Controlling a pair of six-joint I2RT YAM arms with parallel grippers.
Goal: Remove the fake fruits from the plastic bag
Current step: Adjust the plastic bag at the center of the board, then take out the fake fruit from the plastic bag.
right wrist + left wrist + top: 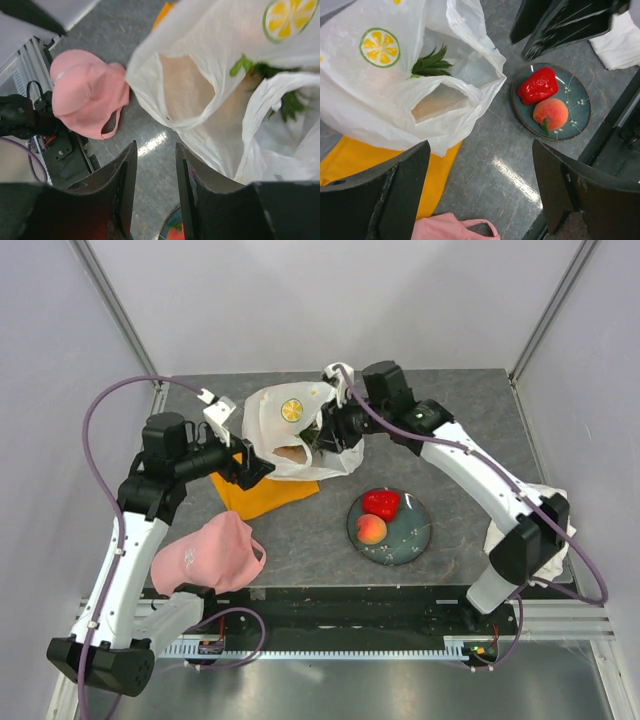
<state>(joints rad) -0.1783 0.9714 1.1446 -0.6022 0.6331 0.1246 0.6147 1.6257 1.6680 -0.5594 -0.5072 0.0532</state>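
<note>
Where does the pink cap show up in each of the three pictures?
Top external: the pink cap lies lower left, beside the left arm.
Left wrist: bottom edge, left of centre, partly cut off.
Right wrist: left of middle.
Shared landmark: the lemon print on the plastic bag.

We find no readable words or numbers anywhere. The plastic bag (350,95) carries only a lemon-slice print (380,47), upper left of the left wrist view. The white mark (188,558) on the pink cap (210,545) is too small to read.
</note>
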